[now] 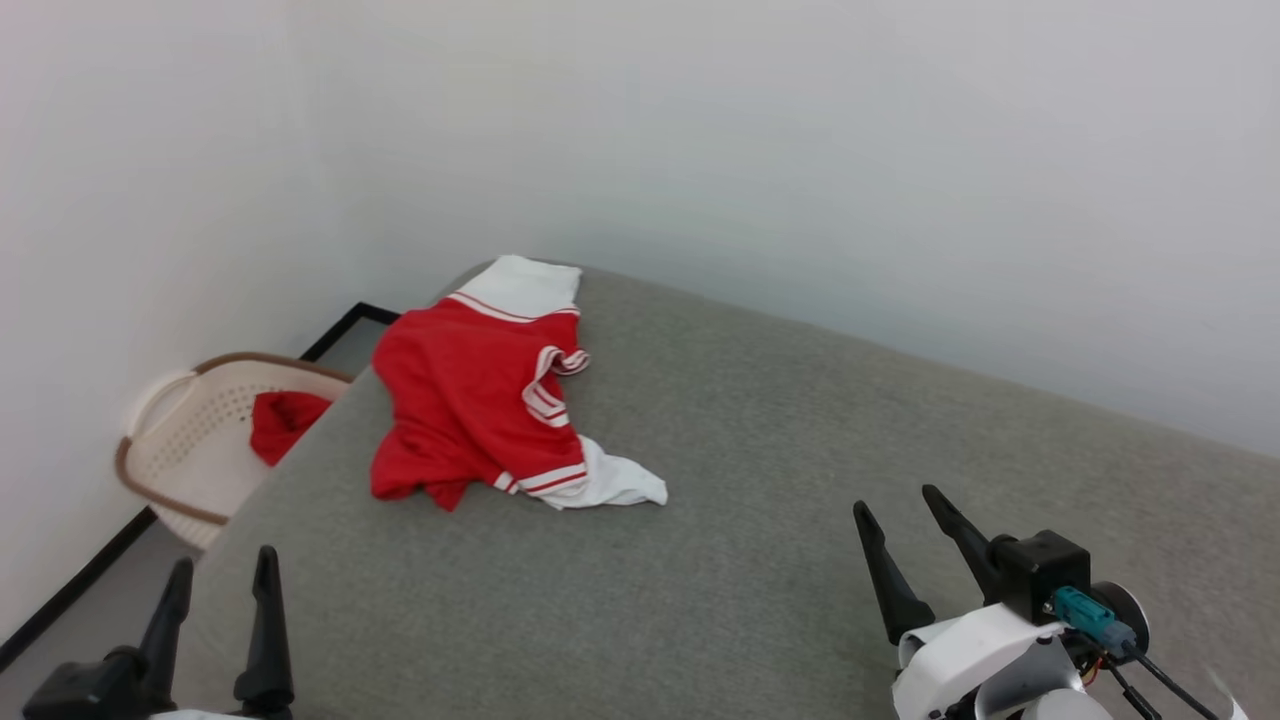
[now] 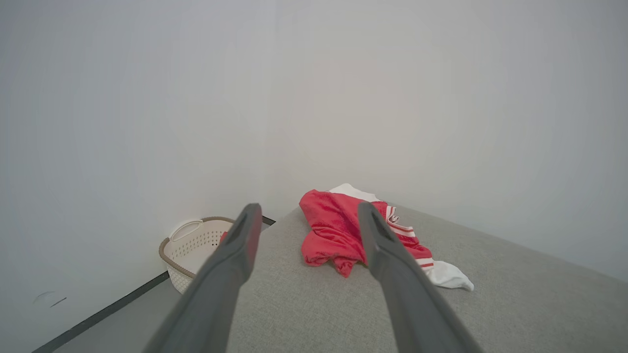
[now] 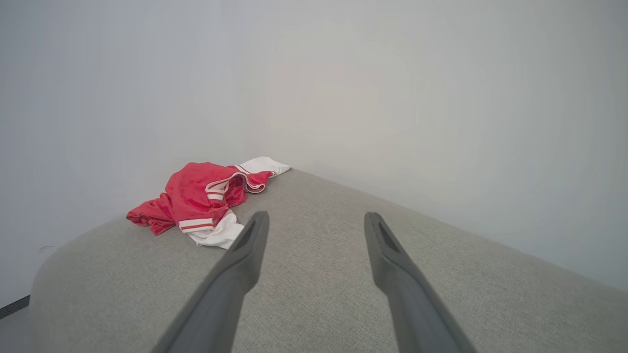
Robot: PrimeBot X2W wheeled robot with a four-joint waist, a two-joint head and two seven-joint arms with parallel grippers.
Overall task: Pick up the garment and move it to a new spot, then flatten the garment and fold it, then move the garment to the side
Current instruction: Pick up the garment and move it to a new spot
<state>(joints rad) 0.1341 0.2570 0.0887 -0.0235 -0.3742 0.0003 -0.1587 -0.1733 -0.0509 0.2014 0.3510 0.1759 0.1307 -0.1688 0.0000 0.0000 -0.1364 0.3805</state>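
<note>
The light is soft, diffuse and fairly bright. The pale wall (image 1: 800, 150) takes a faint grey-blue cast. In both wrist views it darkens gently toward the corners, while its middle glows slightly warmer. Shadows are weak. A thin, blurred one lies under the near hem of the garment (image 1: 470, 400), toward the far left corner of the grey padded surface (image 1: 760, 500). The head view is crisp, save a pale smear at its lower right corner. In the wrist views the left gripper (image 2: 306, 212) and right gripper (image 3: 316, 218) turn soft and out of focus toward the bottom edge. The wide lens there bows the padded surface's edges.
</note>
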